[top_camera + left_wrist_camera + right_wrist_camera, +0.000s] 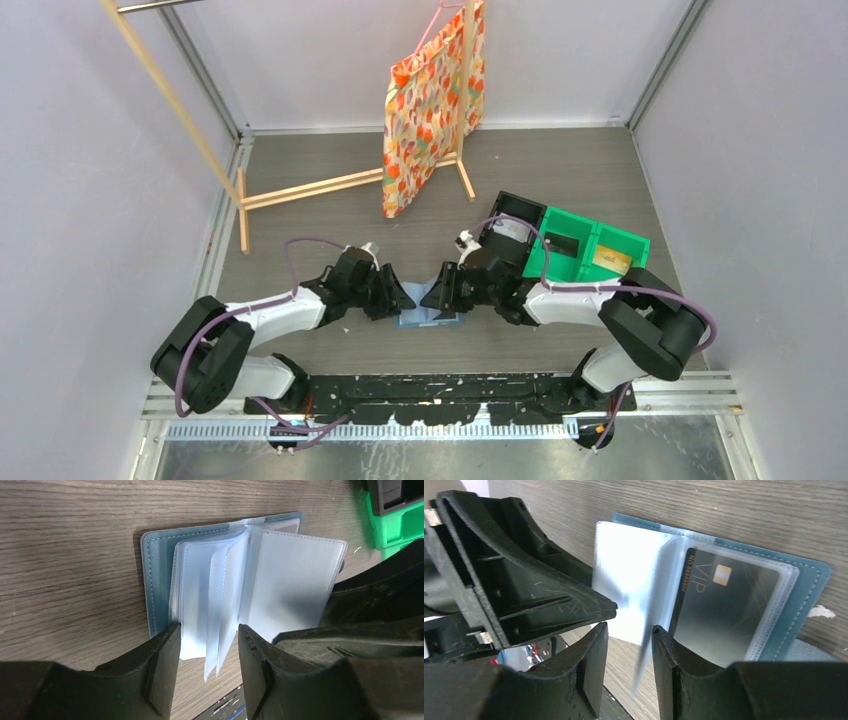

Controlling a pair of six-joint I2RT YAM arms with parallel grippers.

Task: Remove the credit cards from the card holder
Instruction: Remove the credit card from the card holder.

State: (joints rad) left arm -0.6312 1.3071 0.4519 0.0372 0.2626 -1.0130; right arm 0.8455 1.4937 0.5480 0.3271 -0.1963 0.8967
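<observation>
The teal card holder (425, 317) lies open on the table between my two grippers. In the left wrist view its teal cover (152, 580) is flat and several translucent sleeve leaves (225, 580) stand fanned up. My left gripper (209, 647) is open, its jaws either side of two loose leaves without pinching them. In the right wrist view a dark card marked VIP (724, 610) sits in a sleeve over the teal cover (811, 587). My right gripper (629, 640) is open, with one blurred leaf hanging in the gap. The two grippers nearly touch in the top view, left gripper (405, 297) and right gripper (433, 297).
A green bin (590, 250) and a black bin (515, 228) stand just behind the right arm; a tan-yellow flat thing (612, 261) lies in the green one. A wooden rack with a patterned bag (430, 110) stands at the back. The green bin's corner (395, 530) shows in the left wrist view.
</observation>
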